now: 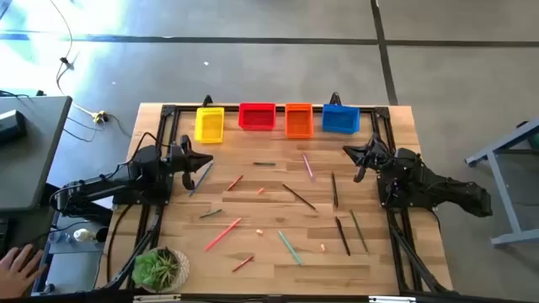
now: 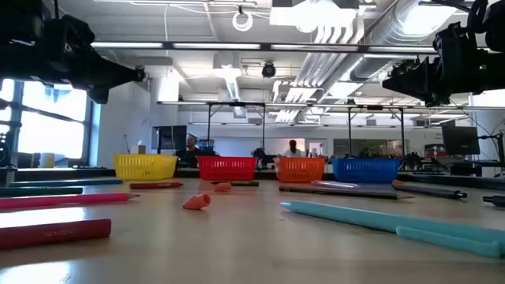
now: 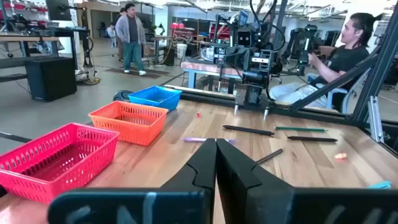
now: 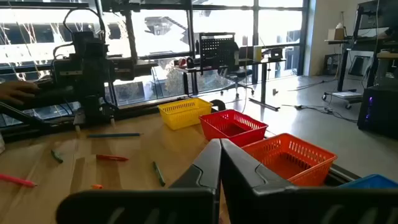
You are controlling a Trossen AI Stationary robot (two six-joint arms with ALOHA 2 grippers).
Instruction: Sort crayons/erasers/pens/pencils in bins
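The four bins stand in a row along the table's [image 1: 168, 126] far edge: yellow bin [image 1: 209, 124], red bin [image 1: 257, 117], orange bin [image 1: 298, 119], blue bin [image 1: 340, 118]. None visibly holds anything. The left gripper [image 1: 205, 162] hangs above the table near its left edge, fingers pressed together and empty; the right gripper [image 1: 353, 154] hangs near the right edge, fingers likewise pressed together and empty. Thin sticks of several colours lie scattered over the middle of the table, among them a dark stick [image 1: 299, 197] at centre, a teal stick [image 1: 290, 247] toward the near edge and a pink stick [image 1: 223, 233] beside it. Three erasers [image 1: 322, 247] lie among them, one near the centre and two toward the near edge. Hazards: the sticks are round and low, so a descending finger may roll one aside or pinch two that lie close together. The erasers are tiny and may slip out of a closing grip. A potted plant [image 1: 160, 268] at the near left corner may obstruct a left-arm reach there.
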